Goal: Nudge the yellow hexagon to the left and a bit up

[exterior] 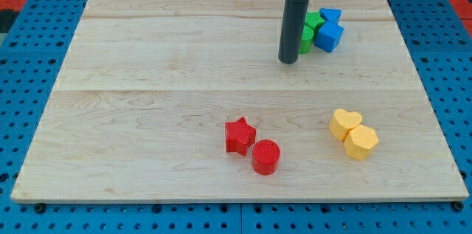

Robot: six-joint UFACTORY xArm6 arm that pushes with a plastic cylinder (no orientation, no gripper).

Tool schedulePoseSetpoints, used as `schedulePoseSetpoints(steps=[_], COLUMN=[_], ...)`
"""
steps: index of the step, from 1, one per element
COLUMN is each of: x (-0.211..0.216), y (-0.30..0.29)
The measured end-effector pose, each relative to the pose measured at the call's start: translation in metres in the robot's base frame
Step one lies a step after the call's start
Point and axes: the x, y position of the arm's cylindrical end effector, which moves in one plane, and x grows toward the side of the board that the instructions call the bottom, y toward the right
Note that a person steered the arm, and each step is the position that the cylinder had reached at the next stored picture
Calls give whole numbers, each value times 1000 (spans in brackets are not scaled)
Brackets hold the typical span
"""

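Note:
The yellow hexagon (361, 142) lies at the view's lower right on the wooden board (147, 116). A yellow heart (344, 123) touches it on its upper left. My tip (288, 61) is near the view's top, far above and to the left of the hexagon. It stands just left of a cluster of green and blue blocks.
A green block (310, 30) sits partly behind the rod, touching a blue cube (329, 36) and a green star (330, 16). A red star (239, 135) and a red cylinder (266, 156) touch each other at the lower middle. Blue pegboard surrounds the board.

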Motion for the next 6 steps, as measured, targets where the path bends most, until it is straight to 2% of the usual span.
schedulePoseSetpoints(steps=[2, 3, 4, 6], x=[37, 81, 129, 169], y=[106, 142, 146, 95])
